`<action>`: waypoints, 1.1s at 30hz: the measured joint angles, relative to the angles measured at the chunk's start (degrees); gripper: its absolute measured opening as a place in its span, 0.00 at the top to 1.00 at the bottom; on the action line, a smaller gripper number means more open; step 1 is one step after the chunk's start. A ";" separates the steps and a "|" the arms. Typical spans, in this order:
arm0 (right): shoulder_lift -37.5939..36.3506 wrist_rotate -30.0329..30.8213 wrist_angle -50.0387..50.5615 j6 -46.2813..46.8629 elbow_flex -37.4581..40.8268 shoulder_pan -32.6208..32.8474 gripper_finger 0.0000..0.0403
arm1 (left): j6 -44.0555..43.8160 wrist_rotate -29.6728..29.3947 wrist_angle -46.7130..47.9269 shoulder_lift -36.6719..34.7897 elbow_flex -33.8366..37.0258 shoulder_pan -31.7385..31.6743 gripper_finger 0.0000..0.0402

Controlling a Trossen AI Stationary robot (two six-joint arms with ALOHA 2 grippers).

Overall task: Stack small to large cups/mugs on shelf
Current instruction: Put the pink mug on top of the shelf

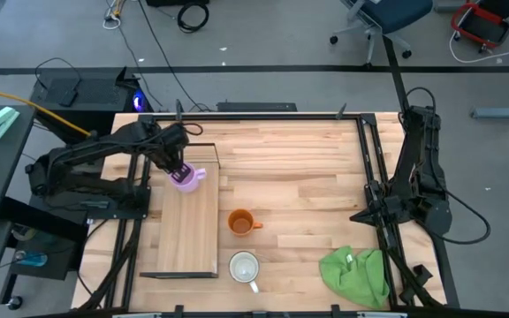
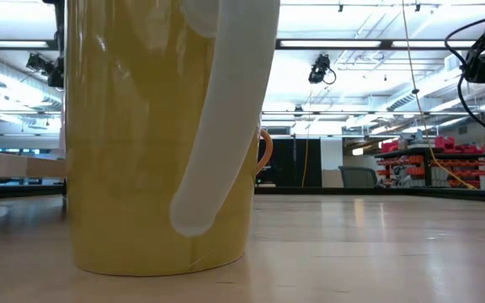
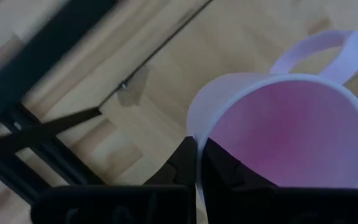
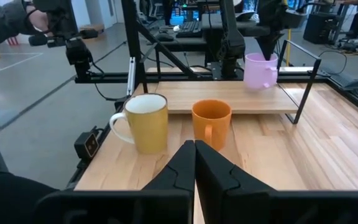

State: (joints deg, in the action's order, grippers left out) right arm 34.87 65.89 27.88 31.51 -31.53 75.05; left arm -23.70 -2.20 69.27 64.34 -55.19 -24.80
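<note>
The light purple mug (image 1: 185, 179) is at the far end of the long light-wood shelf (image 1: 188, 231); it also shows in the right wrist view (image 4: 261, 70). My left gripper (image 1: 177, 168) is shut on its rim. The orange mug (image 1: 241, 222) stands upright on the tabletop right of the shelf. The larger mug (image 1: 244, 266), white inside and yellow outside (image 4: 146, 122), stands nearer the front edge. My right gripper (image 4: 194, 155) is shut and empty at the table's right side, pointing toward the mugs. My left gripper holds the purple mug's rim (image 3: 196, 163) on the side opposite the handle (image 3: 328, 46). One finger (image 3: 225, 169) is inside the mug and one finger (image 3: 180, 160) outside. The fingers come from above, pointing down. The mug is upright at the shelf board; whether its base rests on it I cannot tell.
A crumpled green cloth (image 1: 356, 276) lies at the front right of the table. The shelf's thin black wire frame (image 4: 300, 87) rises at its ends. The yellow mug (image 2: 158, 135) fills the low view. A person's arm (image 4: 11, 25) shows beyond the table.
</note>
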 joint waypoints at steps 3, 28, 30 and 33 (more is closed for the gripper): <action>0.02 0.00 0.44 0.01 0.00 0.00 0.96 | 0.02 0.57 -0.14 0.00 1.23 -0.04 0.97; 0.01 -0.15 2.58 2.45 0.00 0.00 0.96 | 0.39 0.37 -2.14 0.04 1.84 0.00 0.97; 0.00 -0.15 2.58 2.45 0.00 0.00 0.96 | 2.07 0.37 -2.14 0.04 1.84 0.00 0.97; 0.00 -0.16 2.58 2.45 0.00 0.00 0.96 | 4.68 0.34 -2.17 0.04 1.84 0.37 0.97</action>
State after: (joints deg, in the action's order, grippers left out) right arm 34.87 65.73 30.46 33.95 -31.53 75.05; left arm -19.02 -1.86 67.11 64.38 -53.34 -24.43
